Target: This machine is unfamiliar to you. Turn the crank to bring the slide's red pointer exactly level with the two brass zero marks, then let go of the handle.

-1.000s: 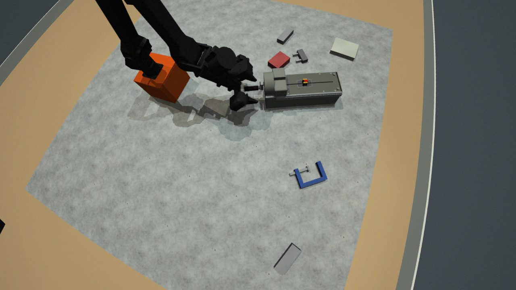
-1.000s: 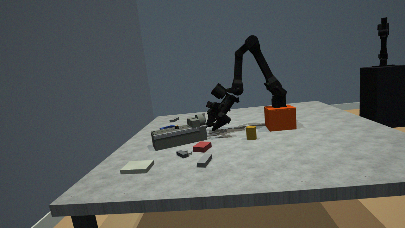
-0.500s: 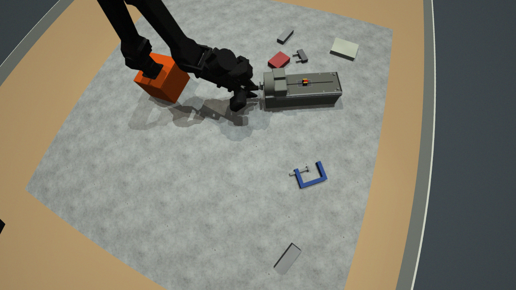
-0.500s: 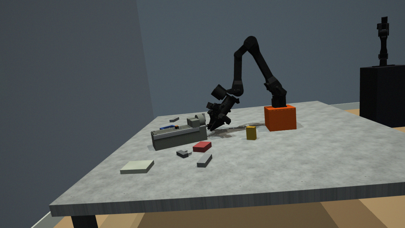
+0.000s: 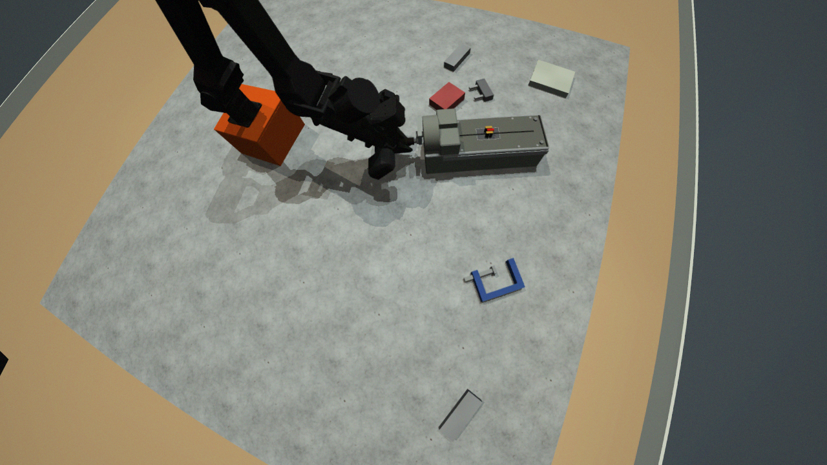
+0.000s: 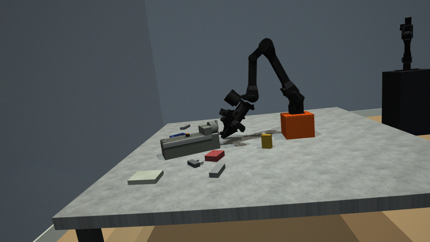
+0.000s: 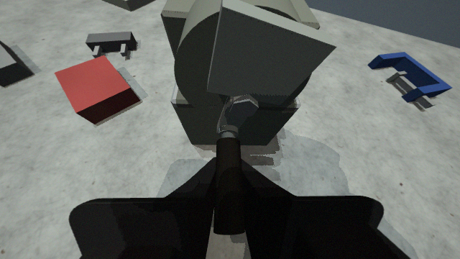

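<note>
The grey machine [image 5: 485, 160] [image 6: 192, 148] lies lengthwise, its crank end facing the arm. The red pointer [image 5: 489, 130] and brass marks sit close together on its top slot; too small here to tell whether they are level. In the wrist view the slide is hidden behind the housing and the grey crank plate [image 7: 266, 54]. The dark crank handle [image 7: 228, 180] points toward the camera, below the plate. My gripper [image 7: 226, 162] [image 5: 413, 144] [image 6: 221, 135] is shut on the handle, one finger on each side.
A red block [image 5: 446, 95] [image 6: 214, 155] [image 7: 93, 84], a dark two-pronged part [image 5: 483, 90] [image 6: 195, 163] [image 7: 111, 41] and a grey bar [image 5: 457, 57] [image 6: 217, 170] lie beside the machine. A blue clamp [image 5: 500, 293] [image 7: 424, 72] lies on its other side. A yellow block [image 6: 266, 141] stands near the orange base [image 6: 297, 126].
</note>
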`<action>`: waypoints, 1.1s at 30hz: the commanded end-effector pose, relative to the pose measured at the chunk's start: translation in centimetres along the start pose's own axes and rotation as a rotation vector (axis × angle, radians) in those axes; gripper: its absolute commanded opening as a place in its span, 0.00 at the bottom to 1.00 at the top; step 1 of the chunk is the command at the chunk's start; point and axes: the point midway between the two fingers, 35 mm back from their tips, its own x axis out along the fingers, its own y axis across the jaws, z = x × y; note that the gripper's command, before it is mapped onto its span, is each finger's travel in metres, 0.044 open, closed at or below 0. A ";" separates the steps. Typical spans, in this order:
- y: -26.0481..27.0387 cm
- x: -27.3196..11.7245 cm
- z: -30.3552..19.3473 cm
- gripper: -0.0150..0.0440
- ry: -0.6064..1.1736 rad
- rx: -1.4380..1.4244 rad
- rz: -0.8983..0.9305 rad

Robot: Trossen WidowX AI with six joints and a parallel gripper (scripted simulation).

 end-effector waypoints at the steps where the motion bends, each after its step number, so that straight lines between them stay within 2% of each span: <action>1: 0.1 0.0 0.0 0.25 -0.001 -0.005 0.001; 33: 1.5 -0.5 0.4 0.25 -0.002 -0.004 0.001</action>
